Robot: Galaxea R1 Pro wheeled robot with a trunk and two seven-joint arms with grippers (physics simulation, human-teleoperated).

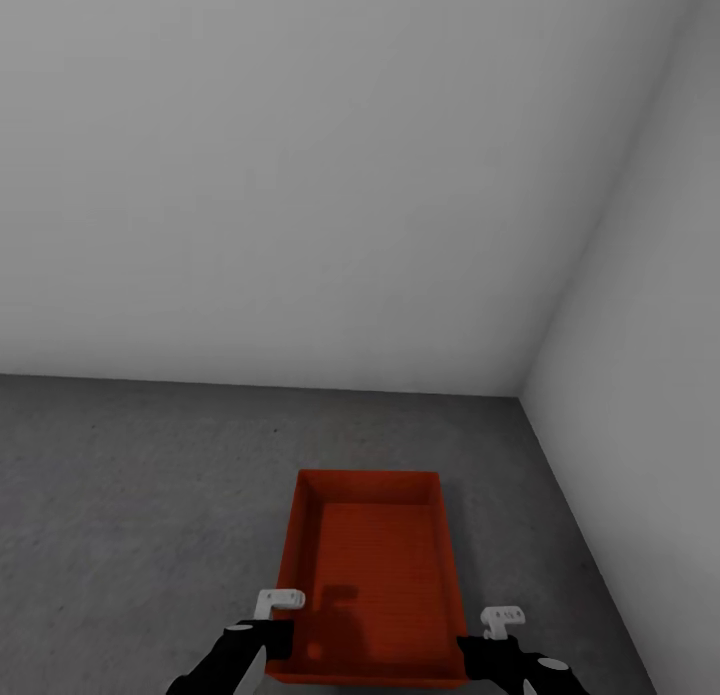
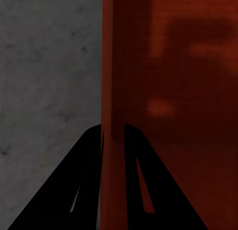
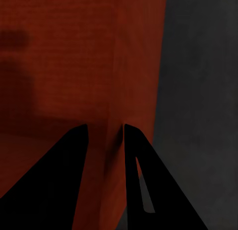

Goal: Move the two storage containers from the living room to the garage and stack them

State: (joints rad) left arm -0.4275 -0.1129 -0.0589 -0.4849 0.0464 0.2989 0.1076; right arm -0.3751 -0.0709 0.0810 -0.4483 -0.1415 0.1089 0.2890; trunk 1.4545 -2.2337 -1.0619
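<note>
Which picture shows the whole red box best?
The head view: the box shows nearly whole, open and empty, above the grey floor. The left wrist view gives just its side wall between the jaws; the right wrist view gives the opposite wall, also between jaws.

The storage container (image 1: 372,575) looks like matt orange-red plastic, its thin walls smooth and its bottom finely ribbed. Around it the floor (image 1: 130,495) is rough, speckled dark grey concrete. Behind the container the walls (image 1: 300,175) are smooth, matt pale grey. The fingers (image 2: 84,190) are plain matt black.
</note>
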